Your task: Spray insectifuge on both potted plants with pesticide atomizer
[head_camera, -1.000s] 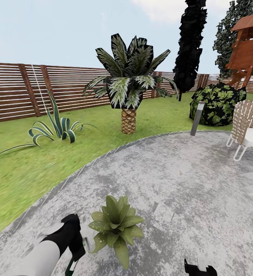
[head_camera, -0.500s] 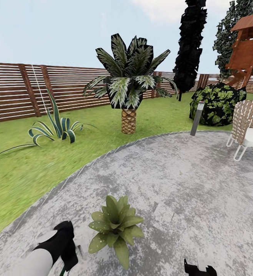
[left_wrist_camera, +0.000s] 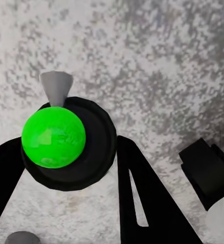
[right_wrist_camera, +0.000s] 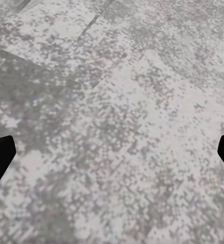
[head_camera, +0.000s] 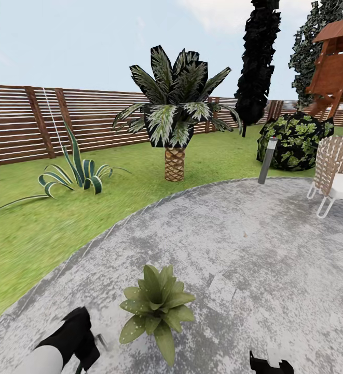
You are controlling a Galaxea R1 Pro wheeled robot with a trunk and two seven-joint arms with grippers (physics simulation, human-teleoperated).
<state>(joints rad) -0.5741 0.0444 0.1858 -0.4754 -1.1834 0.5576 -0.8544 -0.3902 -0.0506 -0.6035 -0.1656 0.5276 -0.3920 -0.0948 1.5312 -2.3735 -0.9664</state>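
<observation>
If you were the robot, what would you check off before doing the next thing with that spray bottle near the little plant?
1. Bottle in hand: ok. The left gripper is shut on the pesticide atomizer.
2. Plant within view: ok. One potted plant sits on the paving, beside the left arm.
3. Nozzle aimed at the plant: cannot tell.
4. Spray coverage: not ok. A few pale specks on its lower left leaves.
5. Right gripper: ok, open over bare paving.
6. Second plant located: cannot tell.
</observation>
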